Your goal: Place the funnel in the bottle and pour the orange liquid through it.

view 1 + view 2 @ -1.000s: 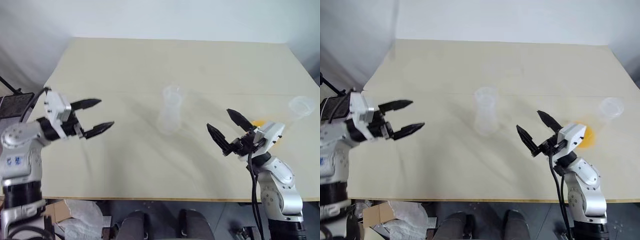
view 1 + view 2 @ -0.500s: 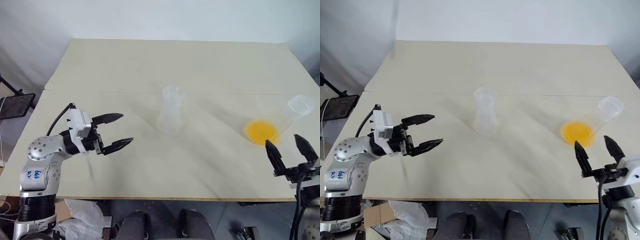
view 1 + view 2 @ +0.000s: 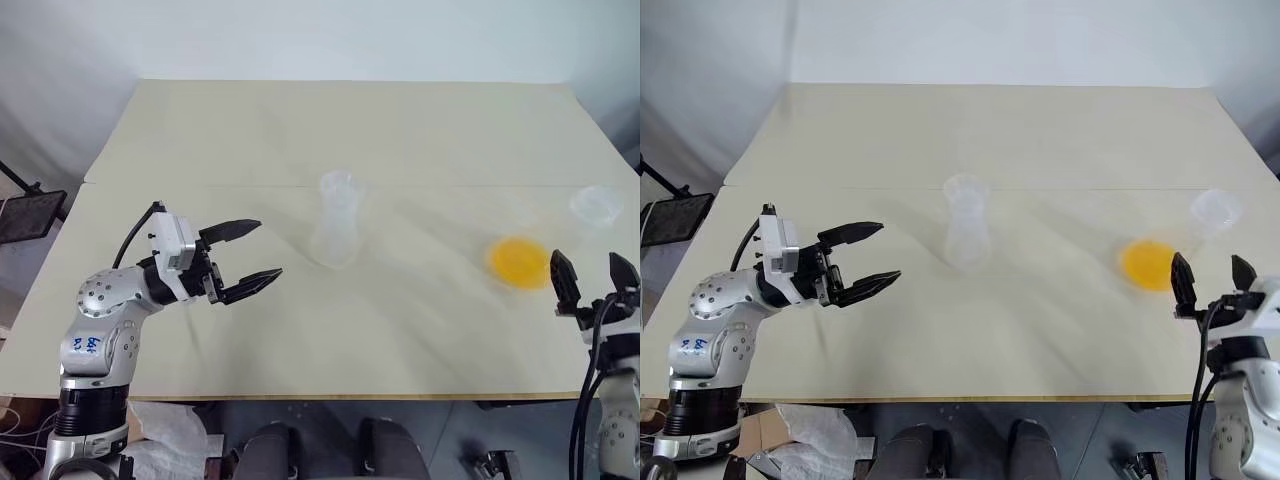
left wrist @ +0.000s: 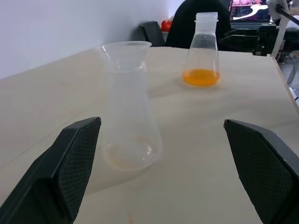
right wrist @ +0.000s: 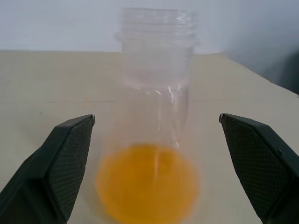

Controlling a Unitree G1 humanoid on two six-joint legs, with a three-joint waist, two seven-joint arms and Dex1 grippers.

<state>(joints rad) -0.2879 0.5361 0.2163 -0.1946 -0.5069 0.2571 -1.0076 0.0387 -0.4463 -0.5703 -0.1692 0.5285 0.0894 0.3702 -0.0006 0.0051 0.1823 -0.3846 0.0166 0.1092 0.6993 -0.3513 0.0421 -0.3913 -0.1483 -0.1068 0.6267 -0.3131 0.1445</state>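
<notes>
Funnel (image 4: 123, 52) sits in the bottle (image 4: 127, 121) already; right gripper (image 5: 154, 154) frames the flask (image 3: 1165, 250) of orange liquid (image 5: 148, 189) (jaws wide open, like the left gripper (image 3: 248, 258)) to grab it.

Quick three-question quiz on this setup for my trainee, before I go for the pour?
1. True or false: the funnel sits in the bottle.
2. The orange liquid is: A in the bottle; B in the flask ahead of the right pincer; C in the funnel.
3. Fill in: the left pincer and the right pincer are both ___ and hold nothing.

Key: 1 true; 2 B; 3 open.
</notes>
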